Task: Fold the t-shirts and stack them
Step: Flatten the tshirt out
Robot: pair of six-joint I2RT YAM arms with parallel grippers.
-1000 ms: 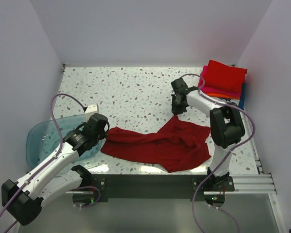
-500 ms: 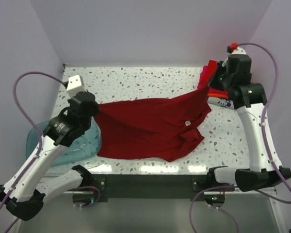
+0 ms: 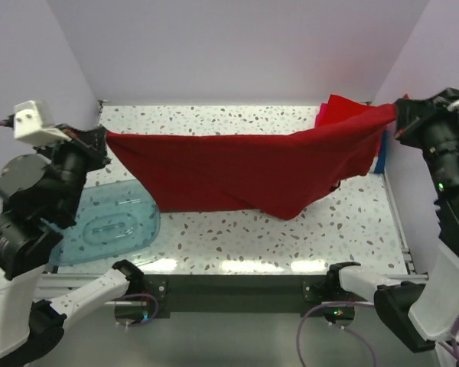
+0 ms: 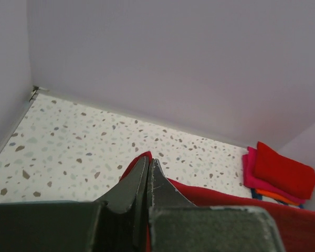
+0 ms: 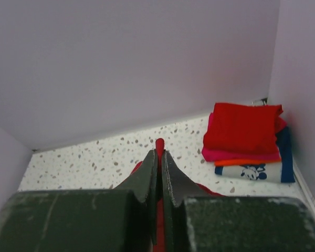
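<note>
Under your two arms you see a white table (image 3: pixel 237 237) with small dark specks, and pale purple walls (image 3: pixel 237 46) stand around it. On its near left side lies a see-through blue tub (image 3: pixel 111 225). In the far right corner sits a pile of folded t-shirts (image 5: pixel 244 128), bright red on top. Your left arm (image 3: pixel 30 206) and right arm (image 3: pixel 444 153) are both up high. Your left fingers (image 4: pixel 132 184) pinch one end of the dark red t-shirt (image 3: pixel 237 168) tight, and your right fingers (image 5: pixel 174 181) pinch the other end. It hangs stretched wide between them, above the table.
</note>
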